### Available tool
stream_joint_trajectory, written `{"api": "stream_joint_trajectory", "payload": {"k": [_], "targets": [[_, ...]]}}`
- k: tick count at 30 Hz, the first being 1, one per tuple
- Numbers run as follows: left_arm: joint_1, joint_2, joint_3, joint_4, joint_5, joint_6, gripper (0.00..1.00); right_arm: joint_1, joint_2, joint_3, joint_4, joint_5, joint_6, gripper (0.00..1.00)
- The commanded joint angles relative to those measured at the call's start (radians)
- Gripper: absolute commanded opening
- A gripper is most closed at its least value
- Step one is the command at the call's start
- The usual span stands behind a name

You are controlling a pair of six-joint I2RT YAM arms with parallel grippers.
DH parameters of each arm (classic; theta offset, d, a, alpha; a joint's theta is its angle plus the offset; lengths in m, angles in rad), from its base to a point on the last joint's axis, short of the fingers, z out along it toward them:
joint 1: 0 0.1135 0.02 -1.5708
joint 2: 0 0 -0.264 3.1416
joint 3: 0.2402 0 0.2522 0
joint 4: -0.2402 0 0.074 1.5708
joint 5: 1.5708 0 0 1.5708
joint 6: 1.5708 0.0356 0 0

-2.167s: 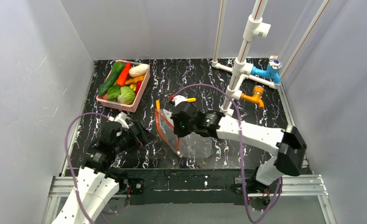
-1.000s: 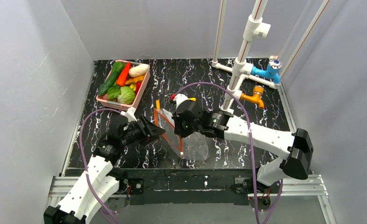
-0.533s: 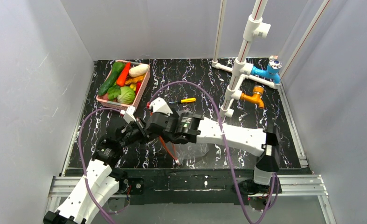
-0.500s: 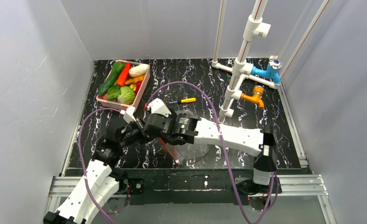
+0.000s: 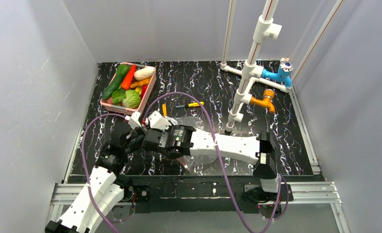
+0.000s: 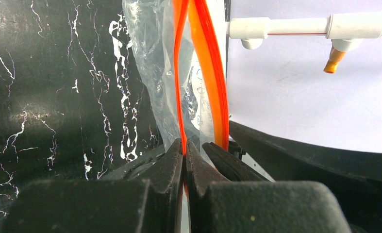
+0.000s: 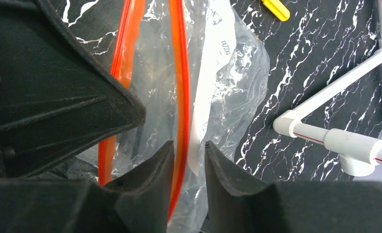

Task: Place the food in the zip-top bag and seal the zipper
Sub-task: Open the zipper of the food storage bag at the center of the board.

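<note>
The top external camera is mounted high behind the arm bases and looks down and forward over the whole table (image 5: 295, 126). The left wrist camera looks along the left gripper (image 6: 184, 145), close to the zip-top bag (image 6: 147, 73), facing the white pipes (image 6: 276, 26). The right wrist camera looks down past the right gripper (image 7: 189, 145) at close range. All three views share the bag, its zipper (image 7: 181, 87) and the pipes.
</note>
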Motion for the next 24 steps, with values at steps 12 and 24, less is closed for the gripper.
{"api": "stream_joint_trajectory", "payload": {"k": [12,24], "targets": [[0.004,0.048,0.058,-0.216,-0.097,0.090,0.00,-0.012,-0.078,-0.049,0.009,0.210,-0.023,0.01],[0.004,0.035,0.053,-0.312,-0.102,0.163,0.00,-0.108,-0.292,-0.279,0.189,0.178,-0.131,0.01]]}}
